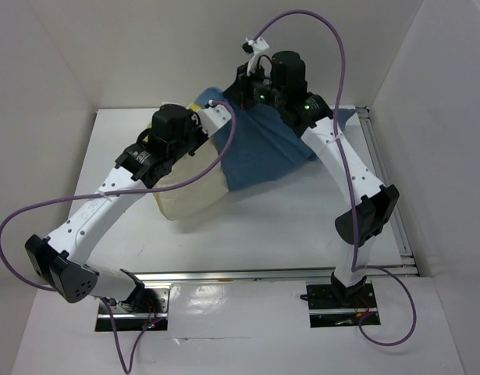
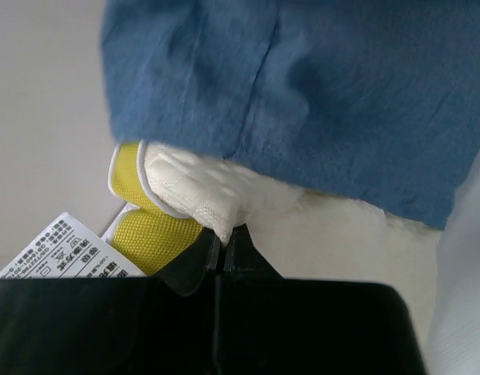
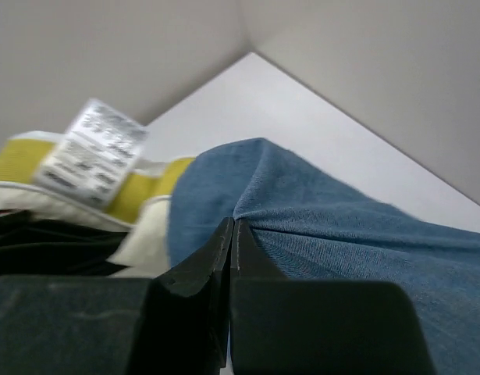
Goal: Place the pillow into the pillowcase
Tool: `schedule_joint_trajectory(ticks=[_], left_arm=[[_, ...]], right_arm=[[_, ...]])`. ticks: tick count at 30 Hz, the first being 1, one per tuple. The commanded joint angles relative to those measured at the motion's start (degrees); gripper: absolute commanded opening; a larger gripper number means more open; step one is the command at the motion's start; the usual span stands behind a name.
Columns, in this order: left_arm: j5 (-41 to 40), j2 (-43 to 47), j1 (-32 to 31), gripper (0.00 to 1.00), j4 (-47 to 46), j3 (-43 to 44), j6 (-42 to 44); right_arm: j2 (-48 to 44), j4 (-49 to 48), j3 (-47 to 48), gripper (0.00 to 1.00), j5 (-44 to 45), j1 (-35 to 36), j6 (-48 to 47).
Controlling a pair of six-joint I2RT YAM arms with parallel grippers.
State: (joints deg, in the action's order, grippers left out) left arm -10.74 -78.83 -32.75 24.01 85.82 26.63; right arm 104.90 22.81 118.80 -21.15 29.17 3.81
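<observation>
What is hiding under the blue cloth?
The cream pillow. One end and its yellow-edged corner poke out from beneath the pillowcase. The rest of the pillow is covered, so how far it reaches underneath cannot be seen.

Left pincer point(image 2: 224, 250) clamped, right pincer point(image 3: 230, 234) clamped, both reaching far

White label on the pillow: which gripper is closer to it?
Left. The left gripper pinches the pillow at its corner, right beside the label. The right gripper pinches the pillowcase, with the label farther off.
</observation>
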Motion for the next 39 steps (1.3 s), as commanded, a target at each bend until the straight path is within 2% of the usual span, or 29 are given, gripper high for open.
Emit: schedule_joint_trajectory(ticks=[1,13,22,24,25,26,30,34,39], left_arm=[[2.1,1.8,-2.7,0.00,-10.5,2.8,-0.8],[-0.2,1.8,-4.5,0.00,-11.1,5.2,-2.4],[-0.2,0.8,-5.0,0.00,-11.1,6.5,-2.9],[-0.2,0.8,-5.0,0.00,-10.6,6.5,-2.9],[-0.2,0.8,-5.0,0.00,-10.6,6.5,-2.9],[-0.2,0.8,-5.0,0.00,-10.6,6.5,-3.4],[-0.2,1.8,-5.0,0.00,-9.4,6.5,-3.4],[-0.2,2.4,-5.6,0.00,-8.9,5.3,-3.4],[-0.2,2.4,-6.1,0.00,-9.4,5.3,-2.9]], right_arm=[[0.0,-2.2,5.3,0.00,-12.6,6.3,5.6],[1.8,0.5,5.3,0.00,-22.7,6.9,13.6],[0.7,1.4,5.1,0.00,-29.0,8.0,12.6],[-0.7,2.4,4.5,0.00,-24.0,8.0,10.4],[-1.4,2.4,4.5,0.05,-21.7,8.0,9.7],[-2.2,2.4,2.9,0.20,-19.5,7.1,9.0],[-5.4,-0.2,0.8,0.51,-8.9,3.2,7.0],[-7.3,-1.9,-0.4,0.54,3.4,-0.9,4.3],[-8.4,-4.2,-3.5,0.55,12.1,-4.6,-0.6]])
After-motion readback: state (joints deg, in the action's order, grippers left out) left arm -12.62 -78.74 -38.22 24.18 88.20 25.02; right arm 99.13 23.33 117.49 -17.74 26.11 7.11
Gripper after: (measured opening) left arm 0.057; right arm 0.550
